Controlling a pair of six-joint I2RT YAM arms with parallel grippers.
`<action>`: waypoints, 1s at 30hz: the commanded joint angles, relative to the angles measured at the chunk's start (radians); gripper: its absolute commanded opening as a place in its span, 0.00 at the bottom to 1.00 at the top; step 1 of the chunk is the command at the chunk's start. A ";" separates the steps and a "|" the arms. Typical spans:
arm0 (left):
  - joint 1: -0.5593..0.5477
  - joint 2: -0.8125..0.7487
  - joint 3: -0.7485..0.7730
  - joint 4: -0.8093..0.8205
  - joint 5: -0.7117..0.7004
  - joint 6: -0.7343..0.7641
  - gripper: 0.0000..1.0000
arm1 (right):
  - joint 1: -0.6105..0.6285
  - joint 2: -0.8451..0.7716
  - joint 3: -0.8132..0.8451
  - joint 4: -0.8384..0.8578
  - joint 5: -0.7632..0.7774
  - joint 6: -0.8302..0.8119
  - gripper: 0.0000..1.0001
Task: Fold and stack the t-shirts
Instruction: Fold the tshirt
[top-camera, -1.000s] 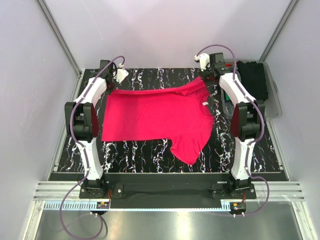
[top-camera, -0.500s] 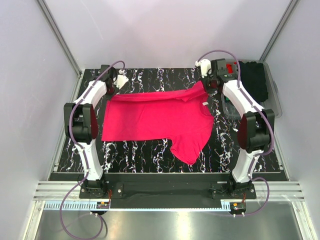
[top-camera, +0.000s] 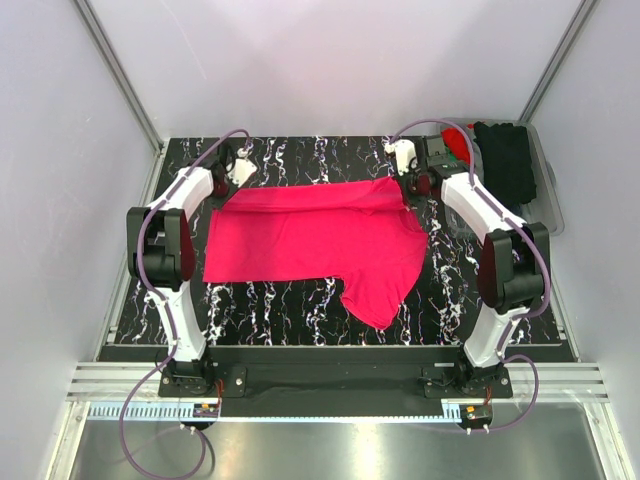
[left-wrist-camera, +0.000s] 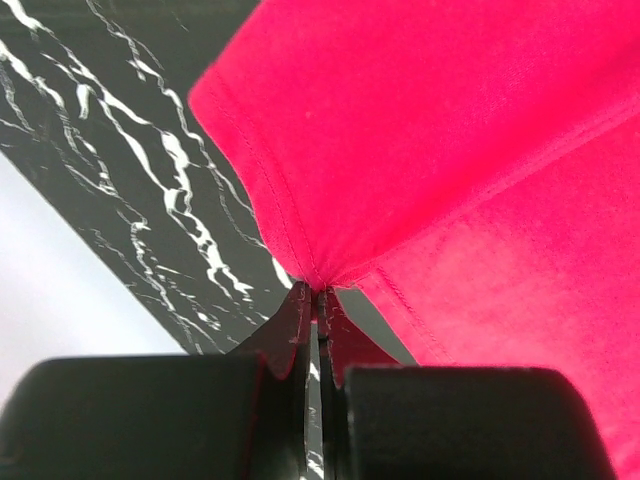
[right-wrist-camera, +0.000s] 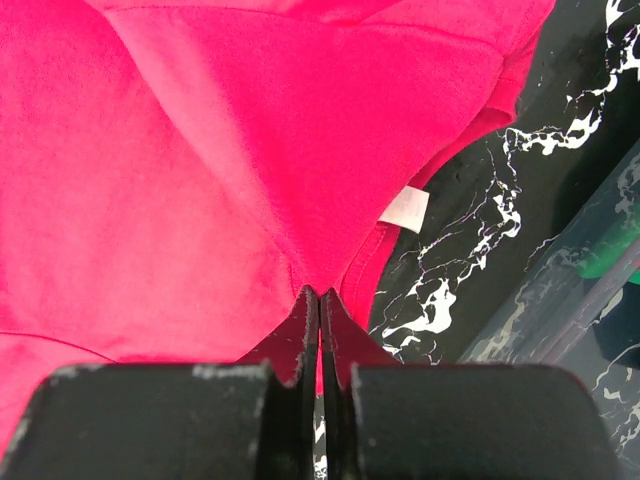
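Observation:
A bright pinkish-red t-shirt (top-camera: 315, 235) lies spread on the black marbled table, one sleeve pointing toward the front. My left gripper (top-camera: 226, 176) is shut on the shirt's far left hem corner (left-wrist-camera: 318, 285). My right gripper (top-camera: 405, 183) is shut on the far edge by the neck (right-wrist-camera: 320, 285), lifting it; the white neck label (right-wrist-camera: 404, 209) shows just beyond. The far edge is raised and drawn toward the front between the two grippers. Dark, green and red shirts (top-camera: 505, 160) lie in a bin at the far right.
A clear plastic bin (top-camera: 545, 200) with the other shirts stands at the table's far right edge, close to my right arm. White walls and metal frame posts enclose the table (top-camera: 300, 300). The front strip of the table is bare marble.
Both grippers moved toward the front with the shirt's far edge. The far sleeve and collar near the right gripper have folded over, partly hiding the neck label in the top view.

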 joint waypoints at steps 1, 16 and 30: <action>-0.002 -0.054 -0.025 0.013 0.016 -0.019 0.00 | 0.009 -0.071 -0.001 0.010 -0.016 0.023 0.00; -0.001 -0.015 -0.040 0.013 0.022 -0.018 0.00 | 0.018 -0.064 0.045 -0.024 -0.025 0.036 0.00; 0.008 -0.045 -0.116 0.013 0.015 -0.033 0.20 | 0.044 -0.078 0.039 -0.059 -0.079 0.087 0.00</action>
